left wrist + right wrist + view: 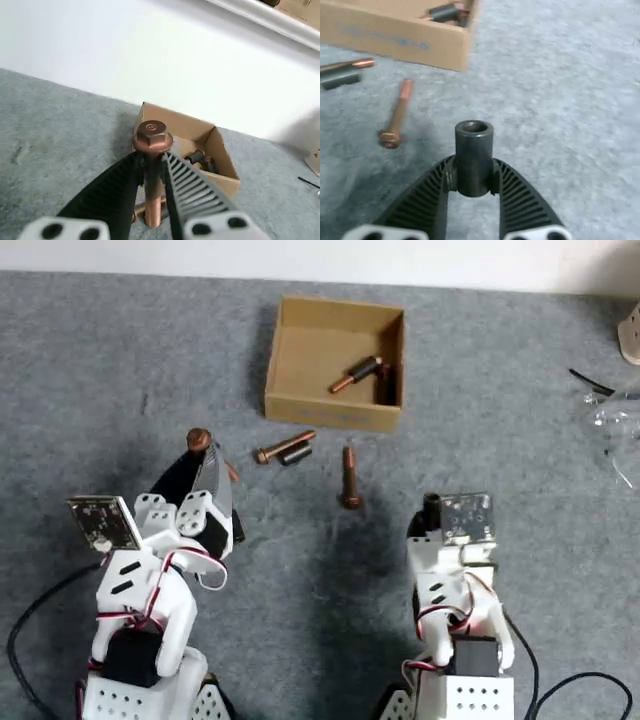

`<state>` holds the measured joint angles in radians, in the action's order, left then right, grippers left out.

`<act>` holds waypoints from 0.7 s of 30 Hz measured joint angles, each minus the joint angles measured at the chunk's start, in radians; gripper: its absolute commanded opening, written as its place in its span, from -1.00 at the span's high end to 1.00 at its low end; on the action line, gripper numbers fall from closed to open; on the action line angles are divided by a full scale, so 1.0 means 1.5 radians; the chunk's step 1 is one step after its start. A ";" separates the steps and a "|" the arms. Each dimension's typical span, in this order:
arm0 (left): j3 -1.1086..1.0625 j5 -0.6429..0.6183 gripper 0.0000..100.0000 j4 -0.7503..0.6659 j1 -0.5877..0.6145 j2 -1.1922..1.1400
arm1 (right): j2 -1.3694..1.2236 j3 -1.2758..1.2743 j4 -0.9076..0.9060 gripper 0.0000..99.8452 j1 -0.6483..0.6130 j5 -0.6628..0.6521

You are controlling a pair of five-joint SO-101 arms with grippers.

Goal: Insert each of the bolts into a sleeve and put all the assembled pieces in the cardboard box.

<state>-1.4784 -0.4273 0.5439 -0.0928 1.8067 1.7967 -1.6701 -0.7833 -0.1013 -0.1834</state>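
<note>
Bolts, four counted from the high view, all copper-coloured, each with a flanged hex head and a straight shank.

- Held bolt: upright, head up, shank pinched between ribbed black fingers of left gripper, closed tight on it, above grey carpet, in front of the box and to its left in the high view.
- Paired bolt: flat on the carpet just in front of the box, slanted, head toward the left arm, with loose sleeve lying right beside its shank, not on it.
- Lone bolt: flat on the carpet between paired bolt and right arm, tip toward the box, head toward the arms, apart from everything else.
- Boxed bolt: inside the box, slantwise on its floor, head end sheathed in boxed sleeve, bare shank poking out.

Sleeves, three counted with certainty: short dark cylinders with an open bore.

- Held sleeve: upright, bore facing up, clamped at its lower half by right gripper, closed around it, over the carpet near the lone bolt's head.
- Loose and boxed sleeves as placed above.
- One more dark shape against the box's right wall, too shadowed to identify.

Box, one: brown cardboard, open-topped, near the carpet's far edge.
</note>
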 measured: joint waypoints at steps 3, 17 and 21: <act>0.000 0.000 0.99 -0.050 0.001 0.000 | 0.000 0.007 0.000 0.99 -0.031 0.000; 0.000 -0.113 0.99 -0.263 -0.053 0.000 | 0.000 0.084 0.033 0.99 -0.247 0.043; -0.004 -0.124 0.99 -0.253 -0.099 0.001 | 0.000 0.086 0.033 0.99 -0.293 0.015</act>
<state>-1.4845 -0.6130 0.1649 -0.2417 1.8082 1.7967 -1.5413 -0.7342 -0.5401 -0.1603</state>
